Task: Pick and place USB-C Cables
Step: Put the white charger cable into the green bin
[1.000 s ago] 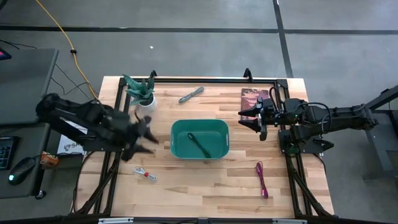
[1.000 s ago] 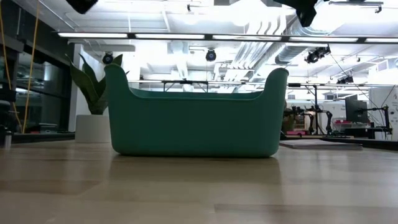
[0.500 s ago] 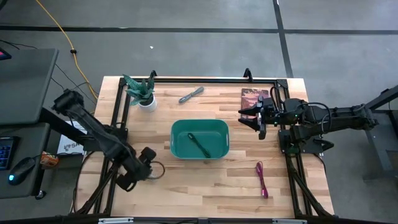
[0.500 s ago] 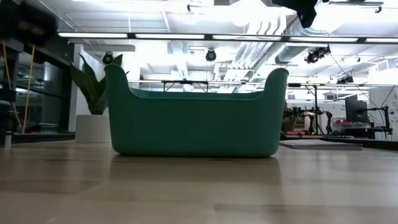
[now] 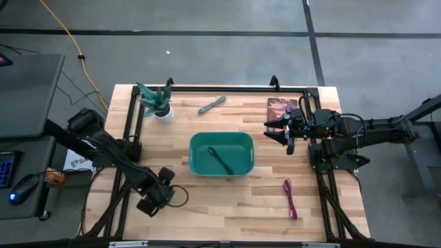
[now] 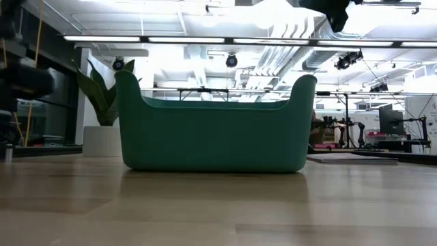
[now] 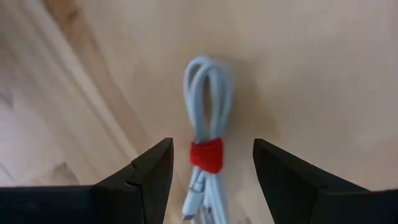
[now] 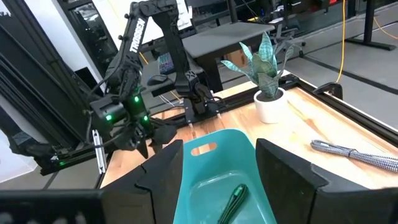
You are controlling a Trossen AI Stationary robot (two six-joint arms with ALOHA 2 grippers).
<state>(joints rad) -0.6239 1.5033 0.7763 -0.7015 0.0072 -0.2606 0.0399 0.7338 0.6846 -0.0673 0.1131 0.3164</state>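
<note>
Pale wood ran under everything, and we saw the left tool [image 5: 160, 195] low over the table [image 5: 227, 210] near its front left edge, fingers [image 7: 149, 171] half open with nothing between them yet. In its wrist view the white cable with the red band [image 7: 207, 155] lay flat on the wood right between those two fingers, untouched on either side, loop end pointing away from the tool.

We found the teal bin [image 5: 221, 153] at the middle of the table, and the dark green cable [image 5: 220, 160] lay inside it on the floor of the bin. The grey cable [image 5: 211, 105] rested near the far edge, beside the potted plant [image 5: 156, 102] at the far left corner. The magenta-red cable [image 5: 290, 197] lay toward the front right, well apart from the bin, with bare wood all around it.

The right tool [image 5: 282, 128] hung just right of the bin, above the table, fingers parted and holding nothing. A dark booklet [image 5: 280, 107] sat by the far right edge.

Between bin and front edge, we saw open board.
</note>
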